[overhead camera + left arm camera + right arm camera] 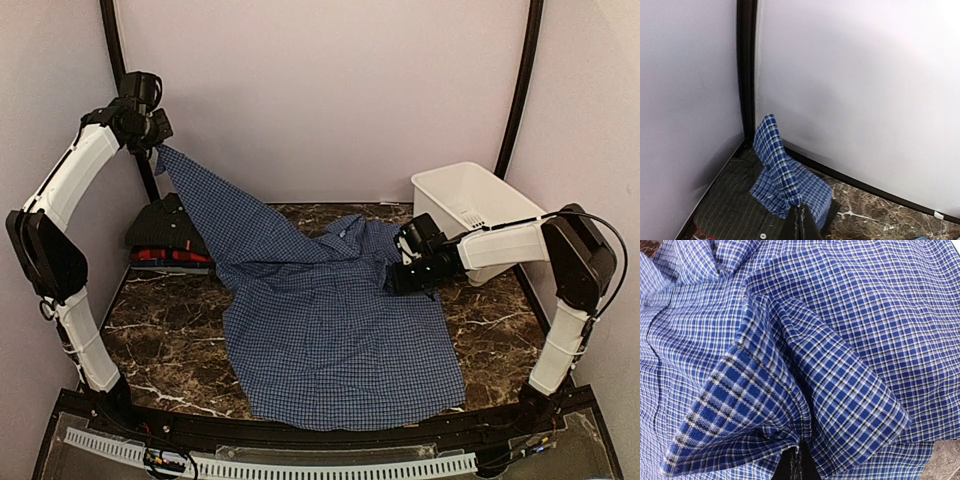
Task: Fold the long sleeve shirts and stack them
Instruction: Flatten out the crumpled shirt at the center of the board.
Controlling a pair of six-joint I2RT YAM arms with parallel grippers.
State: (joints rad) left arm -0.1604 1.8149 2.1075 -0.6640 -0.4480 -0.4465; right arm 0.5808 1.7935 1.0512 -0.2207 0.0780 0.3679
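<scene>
Your left claw [158,147] at 10 o'clock and right claw [392,276] at 3 both clench the blue checked shirt [320,330].

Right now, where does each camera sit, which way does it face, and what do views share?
Top external: above and behind the robot, looking down on the table; the left arm and right arm show, left gripper raised, right gripper low, both shut on the blue shirt.
Left wrist: high, facing the back left corner; its fingers pinch blue cloth above the dark shirt.
Right wrist: close above blue cloth; only its fingers show.
Shared: the blue shirt in all three; the dark shirt in top and left wrist.
</scene>
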